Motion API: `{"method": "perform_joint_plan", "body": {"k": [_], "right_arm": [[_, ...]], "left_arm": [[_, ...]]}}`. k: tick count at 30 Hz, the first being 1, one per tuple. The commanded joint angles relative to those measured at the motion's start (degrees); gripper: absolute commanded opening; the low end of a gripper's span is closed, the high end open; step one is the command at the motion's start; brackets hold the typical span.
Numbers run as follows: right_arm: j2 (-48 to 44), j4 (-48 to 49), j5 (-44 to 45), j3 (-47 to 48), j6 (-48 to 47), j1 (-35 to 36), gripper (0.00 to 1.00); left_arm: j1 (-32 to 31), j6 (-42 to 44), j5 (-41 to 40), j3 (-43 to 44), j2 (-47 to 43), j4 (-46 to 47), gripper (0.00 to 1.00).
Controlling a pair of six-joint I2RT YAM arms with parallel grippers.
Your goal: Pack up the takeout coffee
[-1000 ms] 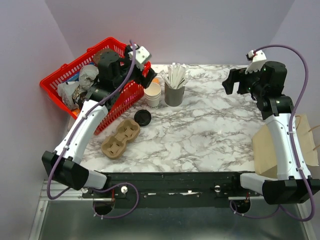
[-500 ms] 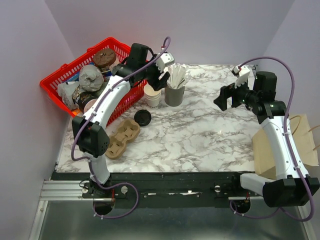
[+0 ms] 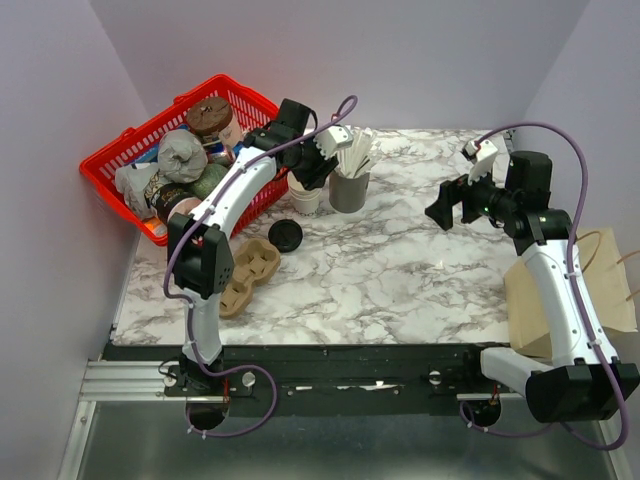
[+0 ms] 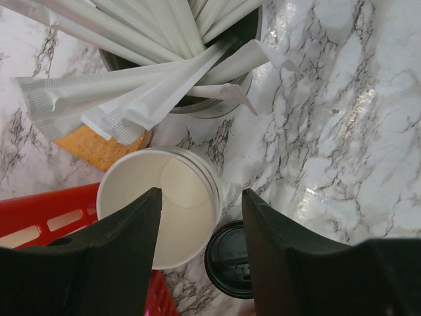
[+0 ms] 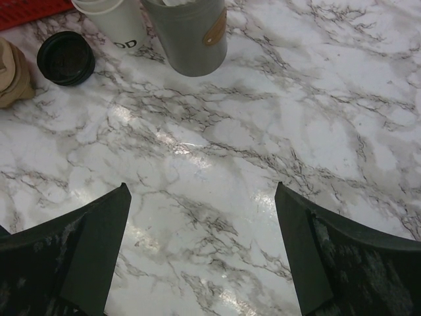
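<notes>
Since a second ago the left arm has swung off the red basket and reached over the stack of cream paper cups. The right arm has come down and inward towards the middle of the worktop. The cups, the black lid, the cardboard cup carrier and the grey cup of wrapped sticks sit where they did.

The left claw now hangs right over the stack with its fingers apart. One finger is over the open mouth of the top cup and the other is outside its wall, on the lid's side. Neither finger is seen pressing on the cup. The right claw is spread wide with nothing in it, above bare marble.

The coffee is not yet put together. The top cup stands upright in the stack, with its mouth up, its long axis vertical and no lid on it. It is just beside the grey cup and close against the basket's wall. The black lid lies flat on the worktop, apart from the stack on its near side, between the cups and the carrier. The right wrist view shows this lid lying alone on the marble.
</notes>
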Motion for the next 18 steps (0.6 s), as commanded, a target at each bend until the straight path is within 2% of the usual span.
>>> {"method": "perform_joint_plan", "body": {"k": [1, 10, 16, 18], "right_arm": [[-0.5, 0.2, -1.7, -0.7, -0.1, 0.1, 1.0], [0.5, -0.2, -1.5, 0.1, -0.5, 0.0, 1.0], [0.5, -0.3, -1.8, 0.0, -0.5, 0.0, 1.0], [0.3, -0.1, -1.7, -0.2, -0.5, 0.0, 1.0]], "left_arm": [[-0.4, 1.8, -5.1, 1.7, 1.7, -0.9, 0.56], [-0.6, 1.7, -4.5, 3.3, 4.4, -4.4, 0.48], [-0.6, 1.7, -5.2, 3.9, 5.3, -4.7, 0.36], [-0.6, 1.7, -5.1, 4.7, 5.5, -4.9, 0.28]]}}
